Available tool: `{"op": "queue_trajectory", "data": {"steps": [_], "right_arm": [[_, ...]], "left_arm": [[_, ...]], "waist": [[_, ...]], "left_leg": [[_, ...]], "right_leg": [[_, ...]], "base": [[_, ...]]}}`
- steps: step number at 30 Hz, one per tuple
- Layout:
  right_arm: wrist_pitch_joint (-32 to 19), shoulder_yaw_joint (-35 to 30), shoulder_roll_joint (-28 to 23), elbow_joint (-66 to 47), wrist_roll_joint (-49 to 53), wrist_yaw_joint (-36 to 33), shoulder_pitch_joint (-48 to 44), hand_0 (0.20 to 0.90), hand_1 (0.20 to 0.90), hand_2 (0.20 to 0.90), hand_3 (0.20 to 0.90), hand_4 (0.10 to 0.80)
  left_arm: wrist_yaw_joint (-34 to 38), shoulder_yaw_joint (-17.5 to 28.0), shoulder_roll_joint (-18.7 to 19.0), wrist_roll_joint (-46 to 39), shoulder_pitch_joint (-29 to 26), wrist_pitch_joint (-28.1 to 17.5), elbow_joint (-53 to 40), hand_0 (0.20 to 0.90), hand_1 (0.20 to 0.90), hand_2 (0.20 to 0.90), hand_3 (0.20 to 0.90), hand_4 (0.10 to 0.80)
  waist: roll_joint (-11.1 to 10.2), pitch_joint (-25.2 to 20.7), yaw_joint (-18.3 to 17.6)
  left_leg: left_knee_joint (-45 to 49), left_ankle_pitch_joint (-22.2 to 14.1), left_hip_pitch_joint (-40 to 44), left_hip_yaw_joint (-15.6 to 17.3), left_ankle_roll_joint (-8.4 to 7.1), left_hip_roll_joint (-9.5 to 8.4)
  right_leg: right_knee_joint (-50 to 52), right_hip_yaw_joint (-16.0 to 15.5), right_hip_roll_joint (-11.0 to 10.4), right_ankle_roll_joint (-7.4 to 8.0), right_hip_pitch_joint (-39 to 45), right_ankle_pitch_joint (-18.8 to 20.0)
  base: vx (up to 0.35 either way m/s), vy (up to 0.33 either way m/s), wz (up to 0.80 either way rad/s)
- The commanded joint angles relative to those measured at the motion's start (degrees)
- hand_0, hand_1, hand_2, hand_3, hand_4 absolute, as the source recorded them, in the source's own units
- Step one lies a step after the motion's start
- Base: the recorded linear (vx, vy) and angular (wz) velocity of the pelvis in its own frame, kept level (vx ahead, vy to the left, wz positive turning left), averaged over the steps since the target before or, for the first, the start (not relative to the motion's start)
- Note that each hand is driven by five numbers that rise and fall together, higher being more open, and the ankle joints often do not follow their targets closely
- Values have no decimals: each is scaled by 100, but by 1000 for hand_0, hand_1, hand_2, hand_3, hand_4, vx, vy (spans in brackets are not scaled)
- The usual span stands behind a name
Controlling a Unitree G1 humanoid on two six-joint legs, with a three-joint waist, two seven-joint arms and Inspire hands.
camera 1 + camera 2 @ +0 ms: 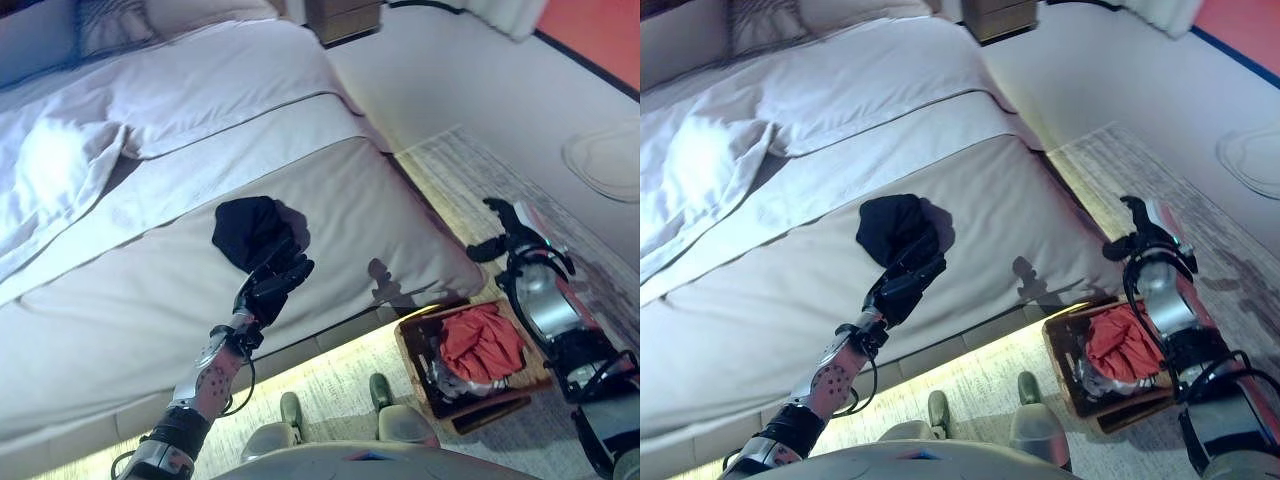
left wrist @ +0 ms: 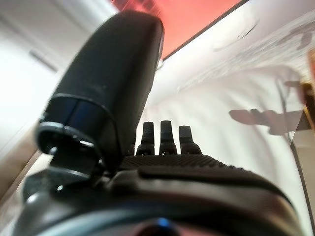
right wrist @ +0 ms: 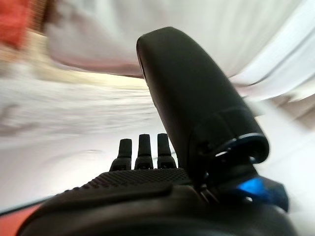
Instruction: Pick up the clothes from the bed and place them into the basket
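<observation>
Black garment (image 1: 250,229) lying bunched on bed (image 1: 120,290), near its front edge. Left hand (image 1: 274,285) just beside garment, fingers straight, holding nothing. Right hand (image 1: 503,237) raised over rug (image 1: 470,170) beyond basket (image 1: 412,350), fingers loose, empty. Red cloth (image 1: 483,343) already in basket on floor by bed.

Both arms are showing silver-grey casings; left hand (image 1: 272,288) and right hand (image 1: 505,232) are showing dark, textured fingers and thumbs.
</observation>
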Motion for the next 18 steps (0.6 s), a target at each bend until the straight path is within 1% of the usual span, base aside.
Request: {"op": "queue_trajectory", "data": {"steps": [1, 3, 4, 9, 11, 12, 13, 14, 18], "right_arm": [[-338, 276, -165, -312, -172, -350, -1165, 900, 900, 900, 900, 800], [-425, 439, -160, -289, -120, -265, -1369, 900, 900, 900, 900, 800], [-436, 448, -158, -296, -136, -240, -1379, 900, 900, 900, 900, 800], [-449, 875, -123, 43, -160, -136, -1924, 900, 900, 900, 900, 800], [-411, 1073, -71, 390, -71, -214, -2299, 900, 900, 900, 900, 800], [-347, 1242, -92, 606, 1, -299, -2667, 900, 900, 900, 900, 800], [-330, 1268, -97, 631, 14, -304, -2725, 900, 900, 900, 900, 800], [-300, 1356, -118, 802, 69, -350, -2977, 900, 900, 900, 900, 800], [-338, 1603, -208, 1223, 262, -639, -3494, 900, 900, 900, 900, 800]], "left_arm": [[-74, 256, 294, -32, -331, -346, -470, 900, 900, 900, 900, 800], [-133, 262, 374, 89, -216, -259, -494, 900, 900, 900, 900, 800], [-129, 261, 382, 92, -201, -258, -502, 900, 900, 900, 900, 800], [-171, 238, 507, 104, -60, -345, -552, 900, 900, 900, 900, 800], [-165, 213, 570, 25, -94, -405, -573, 900, 900, 900, 900, 800], [-214, 181, 646, -7, -143, -443, -634, 900, 900, 900, 900, 800], [-217, 176, 657, -16, -153, -452, -647, 900, 900, 900, 900, 800], [-243, 130, 696, -38, -189, -490, -706, 900, 900, 900, 900, 800], [-335, -47, 808, 131, -225, -704, -884, 900, 900, 900, 900, 800]], "waist": [[-451, -72, 421], [-459, 0, 645], [-458, 9, 658], [-357, 258, 1039], [-289, 496, 1232], [-227, 737, 1378], [-218, 774, 1393], [-158, 962, 1500], [30, 1371, 1731]], "left_leg": [[773, -955, -93, -605, 24, -69], [902, -939, -193, -758, -1, -90], [913, -936, -204, -776, -2, -94], [960, -868, -416, -1115, -4, -232], [1064, -832, -645, -1277, 0, -321], [1170, -798, -840, -1382, 10, -398], [1190, -793, -872, -1394, 11, -409], [1272, -767, -1023, -1466, 24, -463], [1525, -751, -1442, -1669, 75, -661]], "right_leg": [[877, -290, -366, -151, -173, -624], [929, -534, -452, -185, -108, -671], [933, -559, -460, -188, -101, -675], [1049, -914, -575, -219, -109, -770], [1238, -1094, -643, -243, -245, -843], [1382, -1209, -700, -258, -378, -878], [1403, -1229, -711, -259, -397, -883], [1512, -1330, -758, -282, -496, -912], [1946, -1557, -843, -353, -805, -1100]], "base": [[92, -7, 58], [111, 3, 68], [69, 25, 51], [35, 63, 49], [-97, 56, 42], [-123, 20, 50], [-143, 21, 52], [-92, 7, 40], [-77, 26, 32]]}}
